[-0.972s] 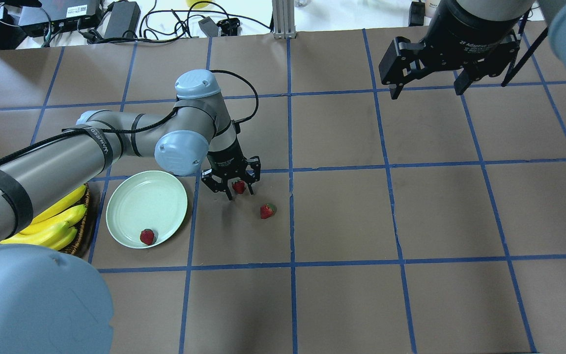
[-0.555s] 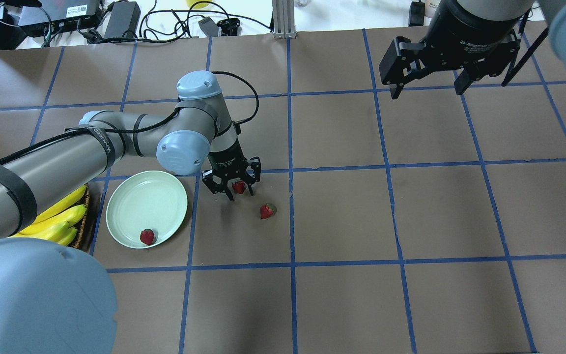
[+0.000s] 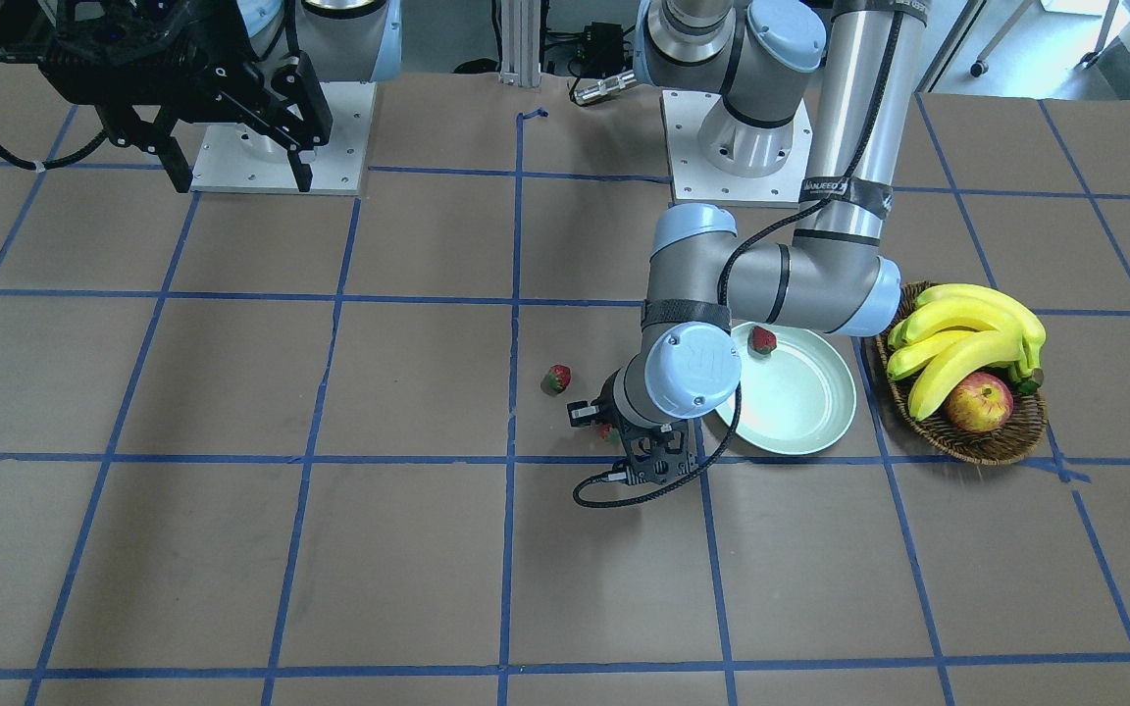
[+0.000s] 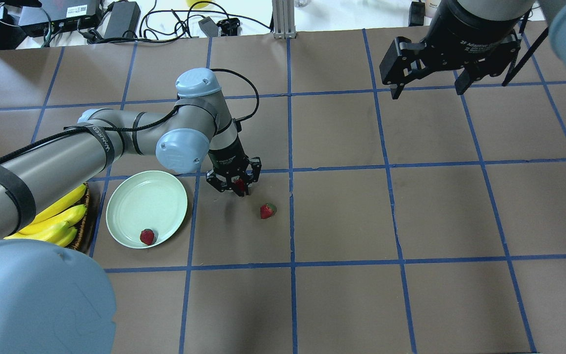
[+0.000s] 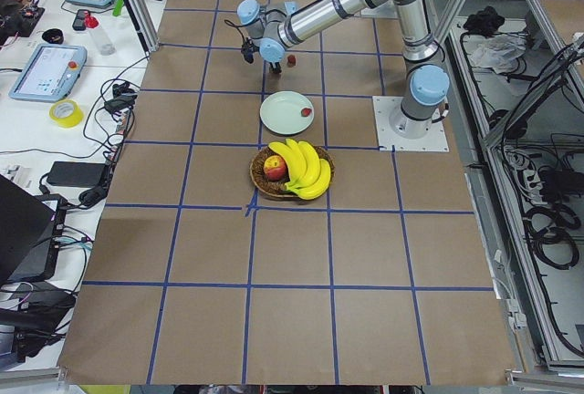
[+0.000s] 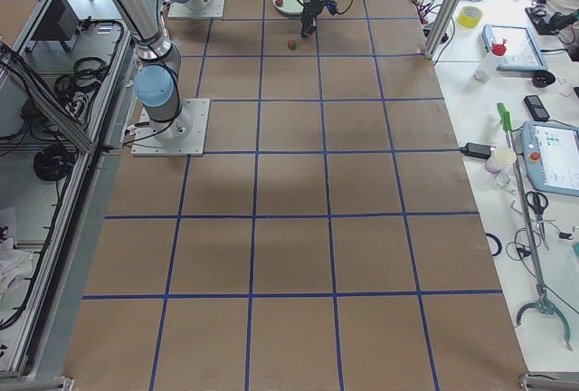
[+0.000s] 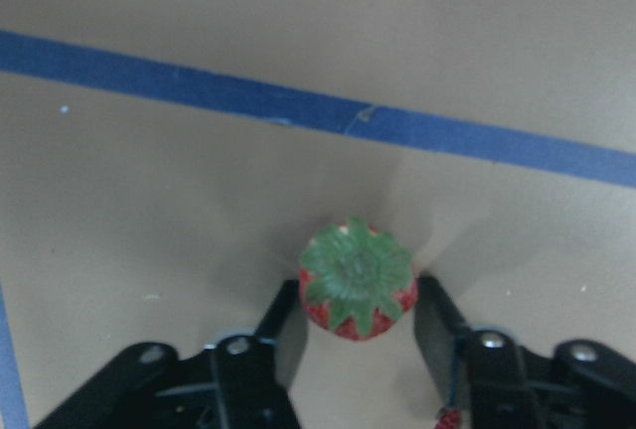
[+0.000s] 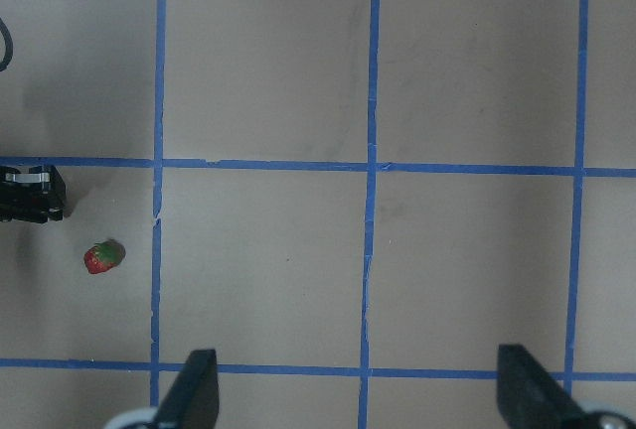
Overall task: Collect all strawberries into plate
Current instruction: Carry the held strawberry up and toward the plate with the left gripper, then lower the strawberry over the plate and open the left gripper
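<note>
1. Strawberries: three are in view.
   - The plated strawberry (image 4: 147,236) lies inside the plate (image 4: 135,196), close to the rim on the robot's side.
   - The loose strawberry (image 4: 267,210) lies on the bare table (image 4: 342,216), apart from the plate.
   - The held strawberry (image 7: 356,275) sits between the fingers of the left gripper (image 4: 238,188).
2. Left gripper: it points down at a slight tilt, with the jaws drawn in until a pad touches each flank of the berry. The green cap faces up at the wrist camera. Judgement: a steep pinch across the widest part suits such a small fruit and keeps the fingers off the neighbouring berry.
3. Height: the berry is at or just above the table. The views do not settle whether it has left the surface.
4. Plate: it lies just beside the left gripper, on the arm's own side, so the carry looks short. The basket (image 3: 977,446) with bananas (image 3: 962,333) and an apple (image 3: 979,402) lies beyond the plate and is no part of the task.
5. Right gripper (image 4: 428,92): it hangs high over the far right of the table, jaws spread wide and holding nothing. It is presumably parked clear because all the fruit lies within the left arm's reach.
6. Progress (judged): one berry is delivered, the second is in hand and the third is pending.
7. Risk: a rounded berry may slip or roll out, so a low release over the plate's middle seems prudent.
</note>
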